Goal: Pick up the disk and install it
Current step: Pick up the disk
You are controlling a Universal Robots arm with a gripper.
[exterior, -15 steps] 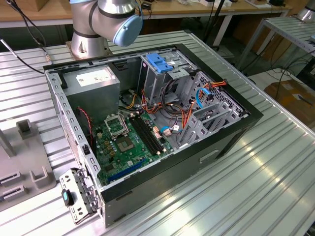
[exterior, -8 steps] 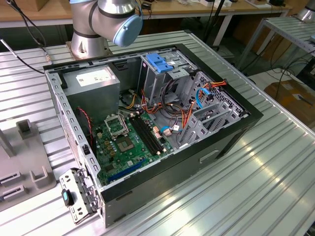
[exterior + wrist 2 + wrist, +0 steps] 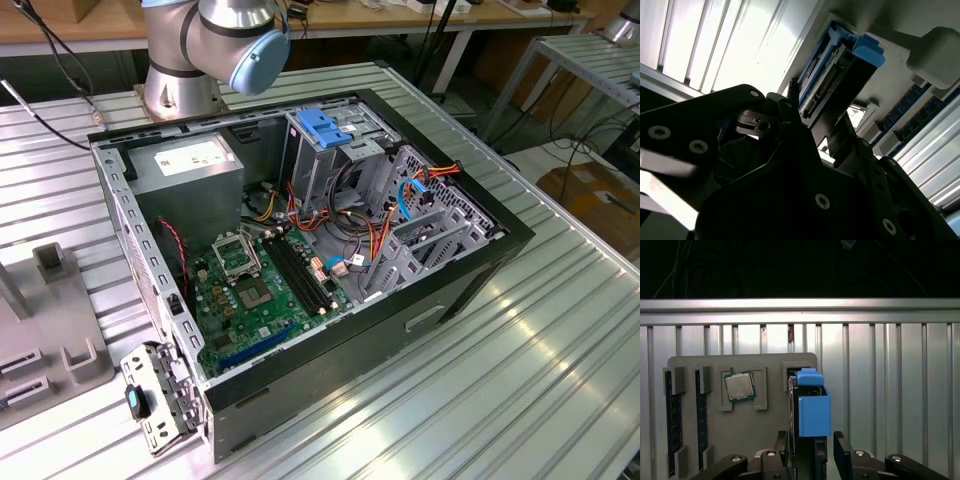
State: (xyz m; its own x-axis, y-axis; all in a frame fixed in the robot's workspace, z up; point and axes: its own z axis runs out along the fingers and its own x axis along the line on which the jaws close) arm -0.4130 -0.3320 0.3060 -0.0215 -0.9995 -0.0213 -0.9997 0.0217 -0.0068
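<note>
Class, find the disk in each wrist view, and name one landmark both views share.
First wrist view: the disk stands on edge in the grey holder plate, beside the processor chip.
Second wrist view: the disk appears edge-on, connector row showing.
Shared landmark: the plate's blue memory sticks.

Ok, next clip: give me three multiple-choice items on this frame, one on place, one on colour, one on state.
1. The disk sits: A in the drive cage; B in a slot of the grey tray; C flat on the table.
2. Its plastic frame is: A blue; B red; C yellow.
3. The computer case is: A closed; B open, motherboard exposed; C upside down.
Answers: 1 B, the first wrist view shows it slotted beside the processor chip; 2 A, blue in both wrist views; 3 B, the exterior view looks onto the board.
</note>
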